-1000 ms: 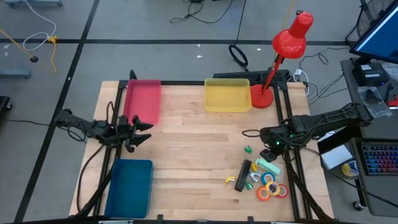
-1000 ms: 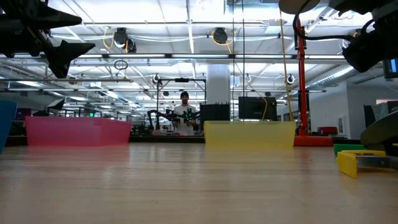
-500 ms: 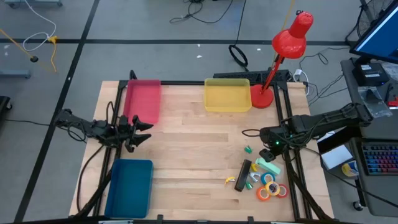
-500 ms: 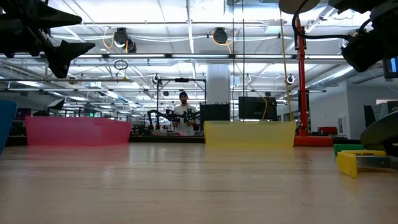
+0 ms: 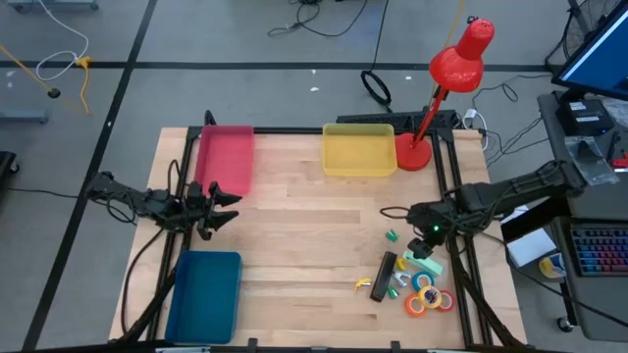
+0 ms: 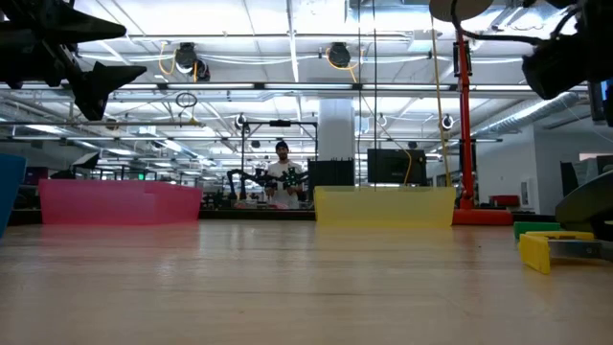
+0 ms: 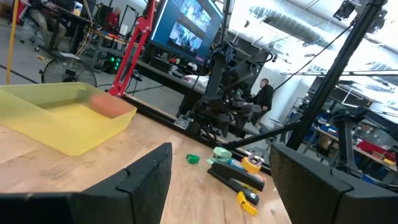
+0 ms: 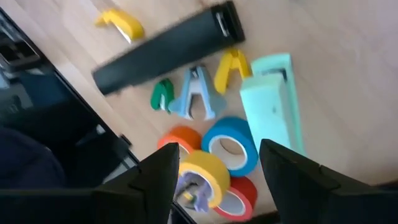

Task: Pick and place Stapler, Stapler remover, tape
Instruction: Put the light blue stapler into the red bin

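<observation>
Tape rolls (image 8: 229, 144) in blue, orange, yellow and red lie bunched directly below the right gripper (image 8: 214, 165), whose jaws hang spread and empty. Each roll looks light, stiff and smooth; pinching across the rim or through the hole should hold it. Just beyond sit a mint stapler (image 8: 273, 102), a long black stapler (image 8: 165, 46) and small staple removers (image 8: 196, 93), crowding any approach. Across the bench (image 5: 294, 211), the left gripper (image 5: 224, 208) waits, released.
</observation>
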`<action>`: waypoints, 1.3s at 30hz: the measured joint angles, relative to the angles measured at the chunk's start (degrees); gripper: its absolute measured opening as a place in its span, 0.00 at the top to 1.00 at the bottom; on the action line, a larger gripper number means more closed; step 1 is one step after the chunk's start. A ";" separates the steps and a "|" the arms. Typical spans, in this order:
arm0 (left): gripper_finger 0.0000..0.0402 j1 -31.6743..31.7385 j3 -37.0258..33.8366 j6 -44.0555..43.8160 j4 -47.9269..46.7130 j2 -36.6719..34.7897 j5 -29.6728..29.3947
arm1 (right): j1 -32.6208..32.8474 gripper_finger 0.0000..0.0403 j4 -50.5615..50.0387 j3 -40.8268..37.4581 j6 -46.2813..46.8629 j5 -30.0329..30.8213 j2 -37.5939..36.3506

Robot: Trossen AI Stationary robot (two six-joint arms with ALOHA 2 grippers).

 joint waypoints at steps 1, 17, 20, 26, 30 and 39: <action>0.33 0.00 0.00 0.00 0.00 0.00 0.00 | 0.70 0.47 -0.32 0.00 0.15 0.01 0.00; 0.33 0.00 0.00 0.02 0.00 0.00 0.00 | 13.14 0.46 -2.22 0.00 9.42 9.67 0.00; 0.33 0.01 0.00 0.02 0.00 0.00 0.00 | 15.23 0.46 -3.59 0.00 11.56 11.80 0.00; 0.33 0.01 0.00 0.04 0.00 0.00 0.00 | 18.97 0.47 -3.76 0.00 14.94 12.50 1.70; 0.33 0.01 0.00 0.04 0.00 0.00 0.00 | 21.04 0.46 -3.74 0.00 16.02 12.62 4.34; 0.33 0.01 0.00 0.05 0.00 0.00 0.00 | 22.63 0.46 -3.61 0.00 16.01 14.12 9.59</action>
